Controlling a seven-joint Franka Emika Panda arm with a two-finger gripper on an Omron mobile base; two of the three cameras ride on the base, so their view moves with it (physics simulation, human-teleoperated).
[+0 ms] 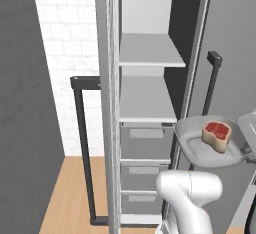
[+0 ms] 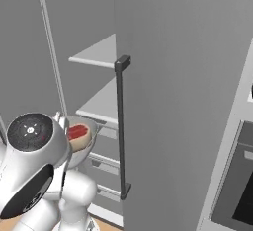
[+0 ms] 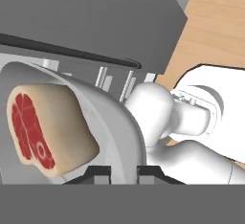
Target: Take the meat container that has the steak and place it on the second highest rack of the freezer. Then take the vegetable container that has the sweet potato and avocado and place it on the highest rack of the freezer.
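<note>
The freezer (image 1: 145, 103) is standing open, its highest rack (image 1: 150, 50) and the second shelf (image 1: 146, 100) both bare. Just right of the freezer's drawers (image 1: 145, 140), the meat container (image 1: 197, 145) is hanging in the air — the steak (image 1: 216, 135) sitting in it — with the jaws pinching the dish's rim.
</note>
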